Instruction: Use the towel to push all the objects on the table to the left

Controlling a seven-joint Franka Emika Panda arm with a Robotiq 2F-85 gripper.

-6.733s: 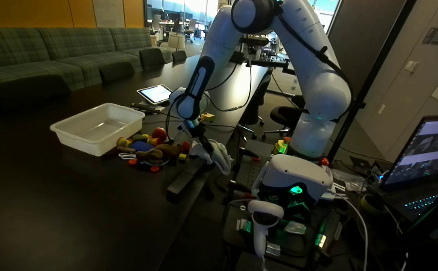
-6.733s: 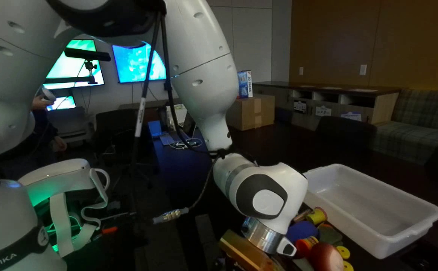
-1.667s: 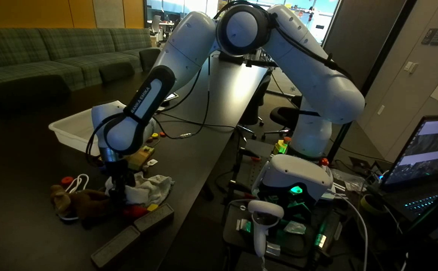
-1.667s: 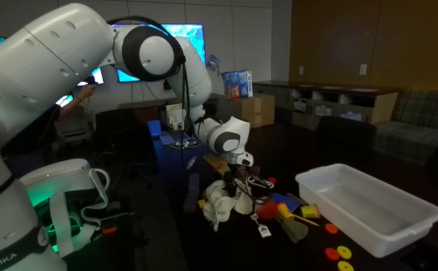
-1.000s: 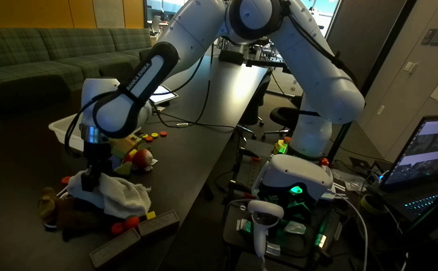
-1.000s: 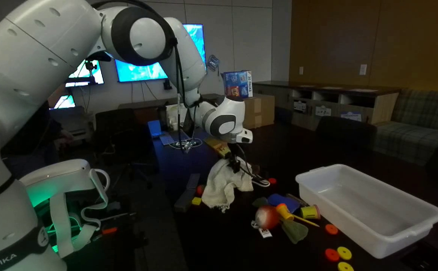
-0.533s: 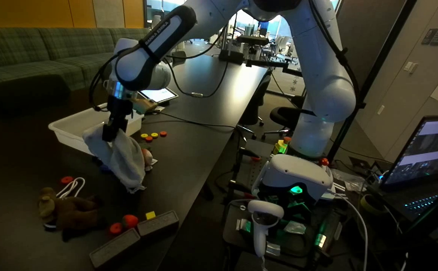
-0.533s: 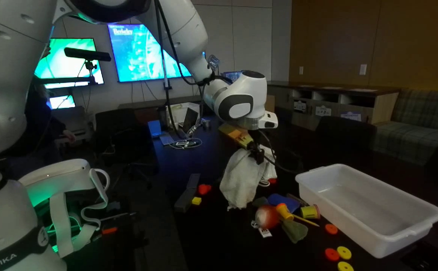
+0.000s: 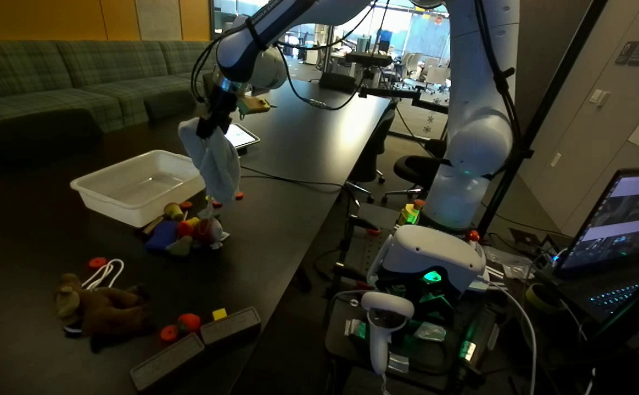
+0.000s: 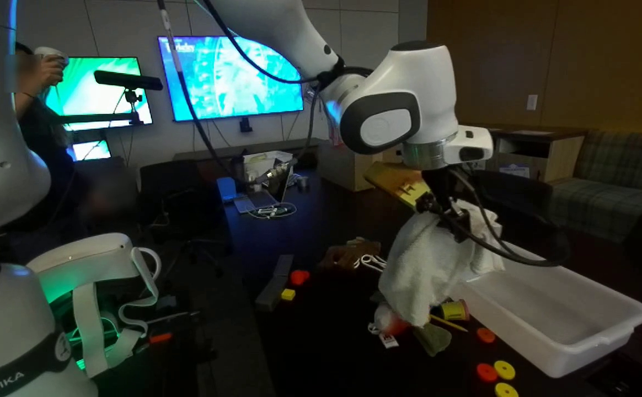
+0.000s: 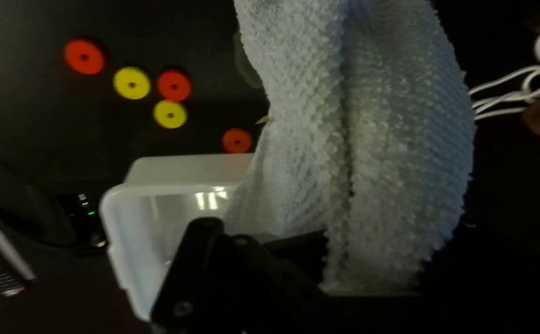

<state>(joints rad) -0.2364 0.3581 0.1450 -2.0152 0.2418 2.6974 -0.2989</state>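
Note:
The off-white towel (image 9: 218, 164) hangs from my gripper (image 9: 213, 127), whose jaws are shut on its upper part. In the wrist view the towel (image 11: 344, 116) fills the middle and hides much of the fingertips. Its lower end hangs over a red-and-white ball (image 9: 208, 231), in a cluster with a blue piece (image 9: 162, 235) and a yellow can (image 10: 454, 310). The brown plush (image 9: 102, 307) lies apart on the black table (image 9: 267, 241), near a red piece (image 9: 189, 322), a yellow block (image 9: 219, 314) and grey blocks (image 9: 231, 326). Red and yellow discs (image 11: 132, 83) lie beside the bin.
A white bin (image 9: 144, 189) stands behind the toy cluster, partly under the towel in an exterior view. Beyond it are a tablet (image 9: 244, 135) and a cable (image 9: 292, 180) across the table. A headset (image 9: 432, 252) sits near the robot's base.
Earlier the plush, grey blocks and nearby pieces shifted away from the cluster. Over the last second my gripper has risen with the towel, leaving the plush and swinging back over the ball beside the bin.

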